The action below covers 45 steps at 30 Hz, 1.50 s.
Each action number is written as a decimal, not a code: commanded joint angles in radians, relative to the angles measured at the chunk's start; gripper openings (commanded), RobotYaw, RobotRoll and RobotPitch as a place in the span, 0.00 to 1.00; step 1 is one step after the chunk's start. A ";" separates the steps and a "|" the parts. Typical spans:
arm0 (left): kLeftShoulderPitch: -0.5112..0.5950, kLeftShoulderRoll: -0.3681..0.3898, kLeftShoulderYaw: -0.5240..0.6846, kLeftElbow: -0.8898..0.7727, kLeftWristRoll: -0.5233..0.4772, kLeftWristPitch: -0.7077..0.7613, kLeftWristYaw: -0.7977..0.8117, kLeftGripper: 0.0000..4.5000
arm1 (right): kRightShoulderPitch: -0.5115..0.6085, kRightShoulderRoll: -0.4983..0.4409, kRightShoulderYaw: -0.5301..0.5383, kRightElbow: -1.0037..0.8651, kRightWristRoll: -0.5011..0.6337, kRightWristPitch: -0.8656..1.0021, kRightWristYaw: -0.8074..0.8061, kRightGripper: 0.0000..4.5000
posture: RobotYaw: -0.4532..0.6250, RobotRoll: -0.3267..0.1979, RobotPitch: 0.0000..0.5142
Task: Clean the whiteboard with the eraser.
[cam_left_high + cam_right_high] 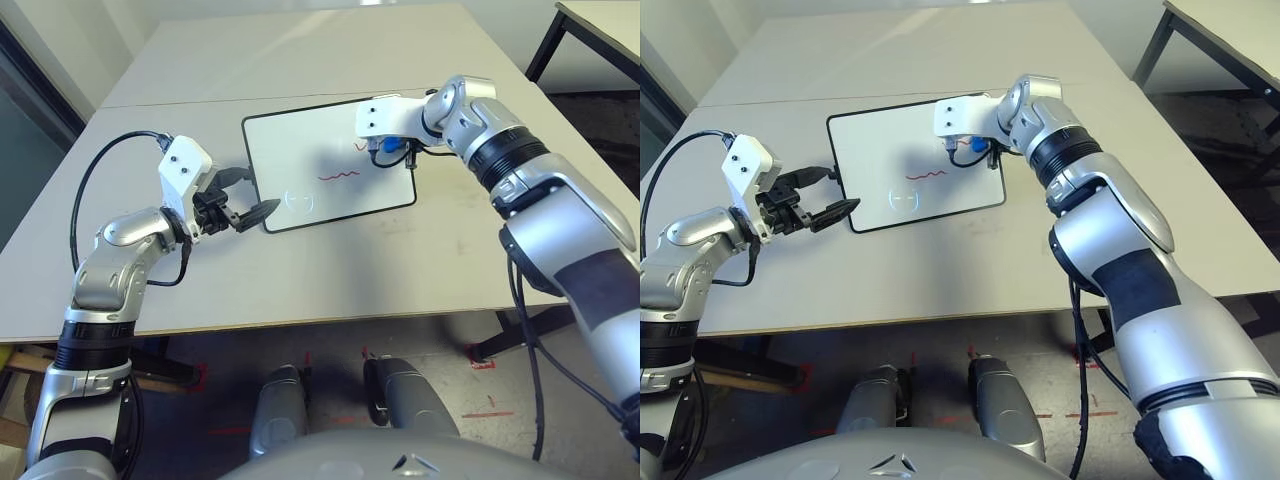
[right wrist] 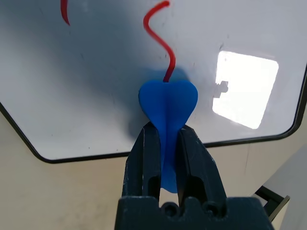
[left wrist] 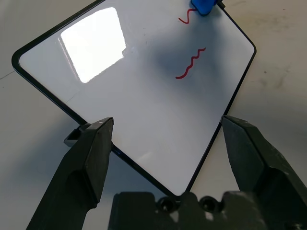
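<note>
The whiteboard [image 1: 300,150] lies flat on the grey table, with a red squiggle [image 1: 338,176] near its middle and another red mark under the eraser. My right gripper [image 2: 167,132] is shut on the blue eraser [image 2: 168,103], whose end presses on the board at the tail of a red squiggle [image 2: 160,38], near the board's right edge [image 1: 390,147]. My left gripper [image 1: 260,192] stands open at the board's near left corner, its two fingers [image 3: 91,158] straddling that corner [image 3: 177,189] without touching it.
The table [image 1: 300,270] has a seam running across behind the board, and its front edge is close to my body. A second table [image 1: 600,30] stands at the back right. A black cable [image 1: 110,150] loops over my left forearm.
</note>
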State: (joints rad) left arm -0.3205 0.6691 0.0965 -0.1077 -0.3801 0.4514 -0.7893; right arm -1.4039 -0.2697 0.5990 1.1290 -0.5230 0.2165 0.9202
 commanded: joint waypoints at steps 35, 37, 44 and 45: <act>0.009 -0.024 -0.028 -0.010 0.014 -0.003 0.006 1.00 | -0.010 -0.045 0.013 0.093 -0.076 -0.089 0.016 0.05 | 0.39 0.62 0.13; 0.008 -0.024 -0.027 -0.008 0.014 -0.004 0.005 1.00 | -0.003 -0.058 0.013 0.096 -0.082 -0.092 0.012 0.05 | 0.39 0.62 0.13; 0.006 -0.022 -0.027 0.002 0.016 -0.009 -0.001 1.00 | -0.006 -0.041 -0.007 0.090 -0.074 -0.085 0.002 0.05 | 0.38 0.62 0.13; 0.004 -0.022 -0.027 0.004 0.017 -0.010 -0.001 1.00 | -0.008 -0.031 -0.010 0.089 -0.071 -0.082 0.001 0.05 | 0.38 0.62 0.13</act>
State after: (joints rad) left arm -0.3064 0.6456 0.0803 -0.1099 -0.3743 0.4501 -0.7820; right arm -1.4193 -0.3184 0.5989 1.2156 -0.5995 0.1304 0.9267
